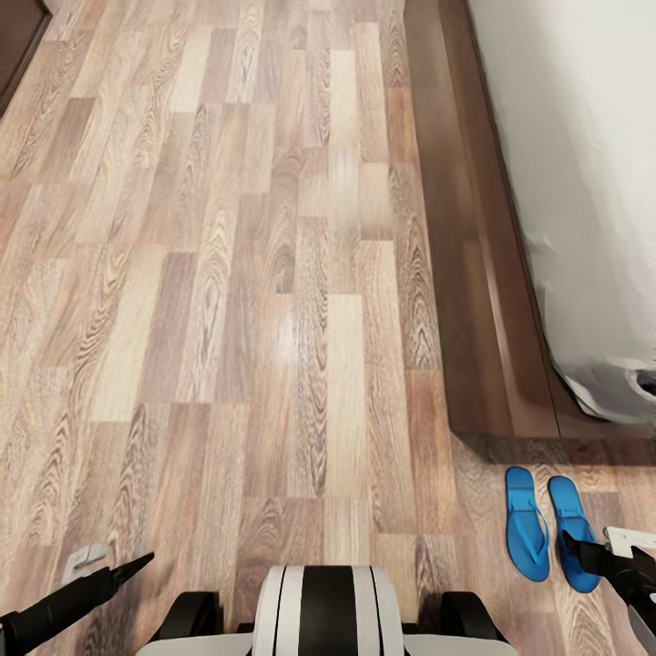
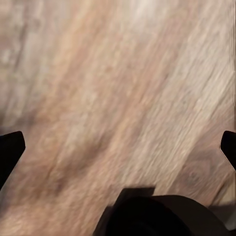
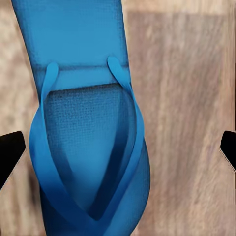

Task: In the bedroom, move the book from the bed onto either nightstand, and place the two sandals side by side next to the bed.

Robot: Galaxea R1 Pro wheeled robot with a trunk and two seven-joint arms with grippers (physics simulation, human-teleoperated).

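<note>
In the head view the two sandals (image 1: 551,526) are lying flat on the wood-plank floor (image 1: 273,273), side by side and parallel, just off the corner of the bed (image 1: 510,301), whose dark frame and pale mattress are running along the side nearest the robot's right arm. The right gripper (image 1: 629,569) is hovering at the edge of the sandal farther from the robot's middle, on the side away from the bed; the left gripper (image 1: 128,567) is hanging low over bare floor, well apart from the bed. In the left wrist view the left gripper's dark fingertips (image 2: 11,152) are standing wide apart over blurred planks, gripping nothing. In the right wrist view the right gripper's fingertips (image 3: 11,152) are likewise spread wide, and one sandal (image 3: 88,142) is lying between them, showing what the head view is too coarse to give: a textured footbed and a thin V-shaped strap arching above it. The sandal is probably light, flexible and slightly grippy; pinching across the narrow sole or under the strap looks the surest hold.
</note>
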